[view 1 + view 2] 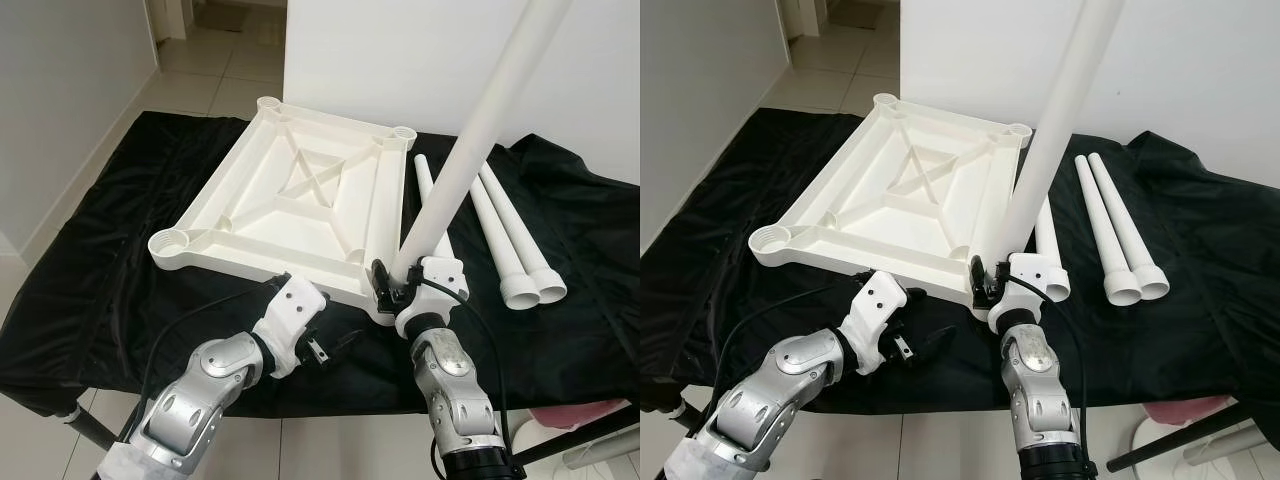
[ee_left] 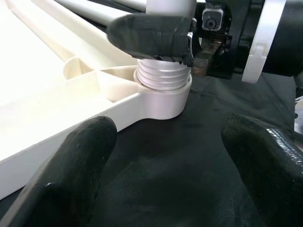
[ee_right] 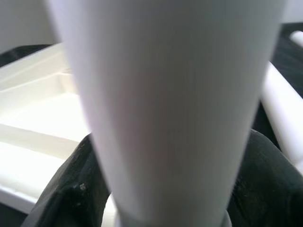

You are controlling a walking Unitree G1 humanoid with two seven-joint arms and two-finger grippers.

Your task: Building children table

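Item: white ribbed plastic tabletop (image 1: 300,205), upside down on black cloth (image 1: 100,260), sockets up | our right gripper (image 1: 393,285) clamps long white plastic leg (image 1: 470,140), threaded end standing in near corner socket (image 2: 163,97) for screwing | left gripper (image 2: 165,165) spread, empty, alongside | three spare white legs (image 1: 510,240) rightward.

You have the white tabletop (image 1: 300,200) lying upside down, ribs up, just ahead of the left end effector (image 1: 318,350). One white leg (image 1: 470,150) stands tilted in the near corner socket (image 2: 163,97), threads still showing, with the right end effector (image 1: 395,280) clamped on its base. Three loose legs (image 1: 510,240) lie beyond and to its right.
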